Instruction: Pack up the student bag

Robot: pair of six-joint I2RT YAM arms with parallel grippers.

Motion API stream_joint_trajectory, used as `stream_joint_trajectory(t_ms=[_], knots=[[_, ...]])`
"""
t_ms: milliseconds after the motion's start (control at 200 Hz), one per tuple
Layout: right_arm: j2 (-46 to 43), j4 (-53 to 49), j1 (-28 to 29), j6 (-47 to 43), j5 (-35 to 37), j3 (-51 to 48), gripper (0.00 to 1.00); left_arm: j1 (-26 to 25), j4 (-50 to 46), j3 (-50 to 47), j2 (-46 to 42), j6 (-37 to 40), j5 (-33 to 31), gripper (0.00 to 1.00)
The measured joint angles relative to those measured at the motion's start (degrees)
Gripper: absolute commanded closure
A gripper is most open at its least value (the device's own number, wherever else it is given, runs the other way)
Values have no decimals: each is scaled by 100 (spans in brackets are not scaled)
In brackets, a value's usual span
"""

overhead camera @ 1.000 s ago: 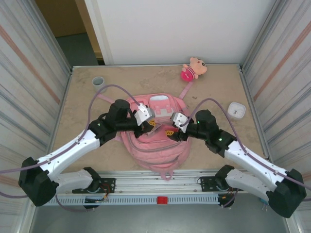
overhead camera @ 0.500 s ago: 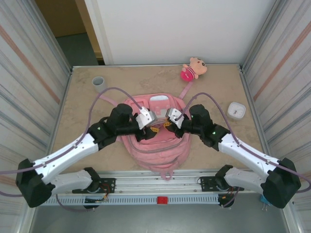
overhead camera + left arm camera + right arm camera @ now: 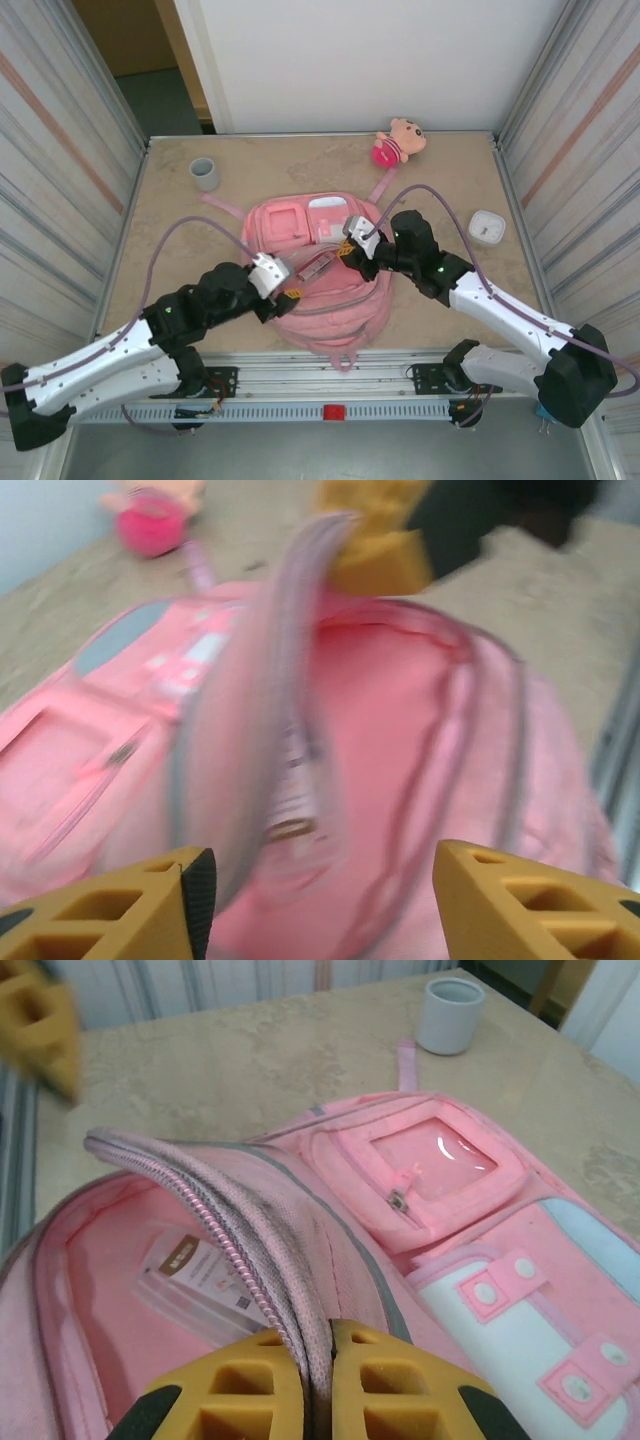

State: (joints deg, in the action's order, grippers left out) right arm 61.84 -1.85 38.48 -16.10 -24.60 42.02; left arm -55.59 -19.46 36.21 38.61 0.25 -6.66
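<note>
Lying mid-table toward the near edge, one soft pink fabric student bag (image 3: 330, 305) gapes, its ribbed zipper flap (image 3: 250, 1220) clamped by the right gripper (image 3: 318, 1335), while the jaws of the left gripper (image 3: 322, 865) stand apart.

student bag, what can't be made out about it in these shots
- Right wrist view: the flap pinched by the right gripper hides part of the student bag interior; the tag print is too small.
- Left wrist view: motion blur smears the bag's details.
- Top view: the right arm covers the bag's right side.
</note>
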Motion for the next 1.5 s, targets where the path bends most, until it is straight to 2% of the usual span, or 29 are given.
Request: stream_joint_trajectory(t_ms=[80,175,291,411,666,882,1067,1162,1278,1413,1503], knots=[[17,-269,-26,-420,-210,81,98,776,2,-271,-455,-496,151,38],[72,-566,-39,-903,-352,181,98,1609,103,-592,-879,-951,640,38],[76,-879,-98,-1482,-387,216,100,2138,413,-1021,-1154,-1263,1285,39],[76,-1167,-358,-2124,-584,245,100,2485,918,-1445,-946,-1480,1987,40],[291,-1753,-846,-3034,-857,485,96,2522,1840,-1541,254,-1499,2857,39],[433,-2015,-1283,-3263,-1381,693,96,2522,2500,-1545,1185,-625,3598,43],[673,-2098,-1537,-3272,-1668,835,97,2522,3141,-1794,1495,-179,4103,45],[793,-2114,-1578,-3270,-1753,870,98,2468,3305,-1915,1502,-39,4273,53],[859,-2120,-1602,-3265,-1773,879,97,2326,3324,-1917,1502,109,4317,68],[861,-2094,-1602,-3198,-1759,879,80,2245,3322,-1917,1499,225,4308,85],[850,-2061,-1613,-3058,-1742,879,69,2208,3296,-1917,1493,271,4282,91]])
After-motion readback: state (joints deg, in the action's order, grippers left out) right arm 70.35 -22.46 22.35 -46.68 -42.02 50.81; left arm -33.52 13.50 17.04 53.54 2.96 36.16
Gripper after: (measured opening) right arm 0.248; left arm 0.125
